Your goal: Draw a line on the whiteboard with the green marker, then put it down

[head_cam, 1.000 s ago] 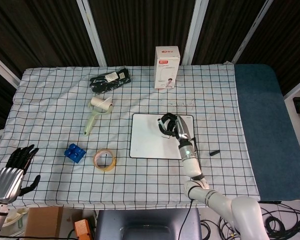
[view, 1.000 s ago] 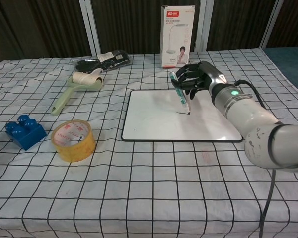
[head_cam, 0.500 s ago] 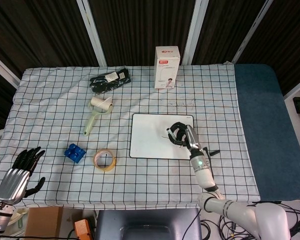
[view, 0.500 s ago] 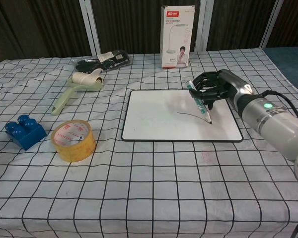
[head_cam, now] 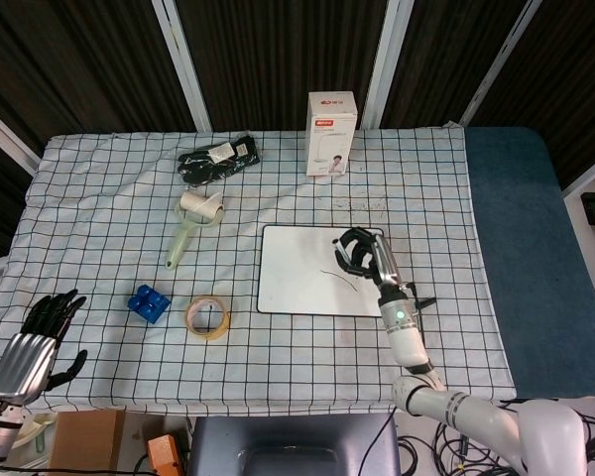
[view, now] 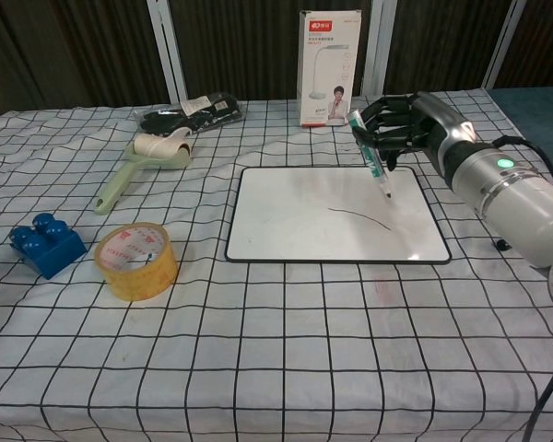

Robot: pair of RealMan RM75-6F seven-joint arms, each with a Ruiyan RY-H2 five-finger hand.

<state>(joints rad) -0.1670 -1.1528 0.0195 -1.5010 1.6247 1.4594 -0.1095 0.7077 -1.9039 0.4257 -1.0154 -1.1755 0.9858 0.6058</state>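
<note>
- The green marker (view: 370,153) is sitting in the right hand (view: 398,124), upper right of the chest view, its long axis tilting steeply with the tip pointing down toward the whiteboard (view: 286,221) and the back end up toward the fingers.
- The tip is appearing to hang just above the board's upper right part, not touching it, though I am judging that from one angle.
- A thin dark line (view: 359,215) is showing on the board, lying lower left of the tip.
- The right hand is clenching around the marker with fingers wrapped on the barrel.
- Drawing is looking done to me; the remaining step is laying the marker down, and the open cloth (view: 286,368) beside the board lies right under that hand's reach.
- The left hand (head_cam: 25,342) is hanging at the lower left corner of the head view, fingers spread and holding nothing, well apart from the board.
- A small dark cap-like piece (head_cam: 425,301) is lying just right of the board.
</note>
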